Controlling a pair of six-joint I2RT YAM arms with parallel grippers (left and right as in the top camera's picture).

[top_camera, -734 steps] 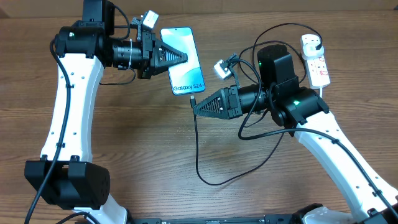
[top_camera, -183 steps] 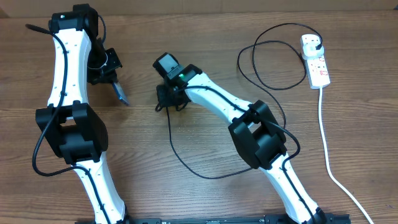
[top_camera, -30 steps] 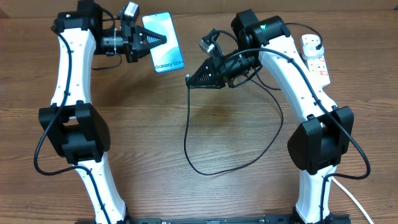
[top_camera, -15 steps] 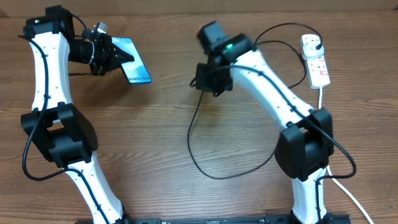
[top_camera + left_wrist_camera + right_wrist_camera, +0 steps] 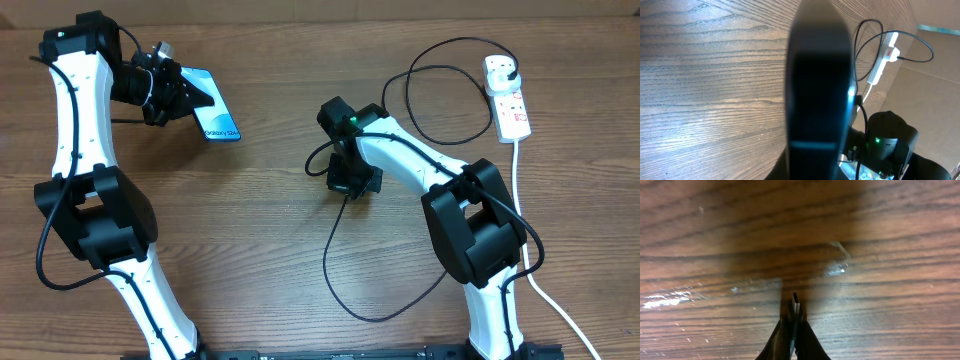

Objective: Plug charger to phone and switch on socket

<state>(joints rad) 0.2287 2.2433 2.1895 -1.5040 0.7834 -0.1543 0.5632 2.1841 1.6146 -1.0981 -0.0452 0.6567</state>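
Note:
My left gripper (image 5: 197, 97) is shut on the phone (image 5: 217, 117) and holds it tilted above the table's far left, its light blue screen facing up and right. In the left wrist view the phone (image 5: 817, 85) is a dark edge-on shape that hides the fingers. My right gripper (image 5: 352, 182) points down at the table's middle and is shut on the charger's connector tip (image 5: 796, 301), close above the wood. The black charger cable (image 5: 378, 317) loops toward the front and runs back to the white socket (image 5: 511, 105) at the far right.
The socket's thick white cord (image 5: 522, 220) runs down the right side to the front edge. The cable makes a second loop (image 5: 430, 100) left of the socket. The socket also shows in the left wrist view (image 5: 883, 55).
My right gripper has moved toward the front and right with the connector, dragging the cable loop along. The left gripper and phone have moved left and down.

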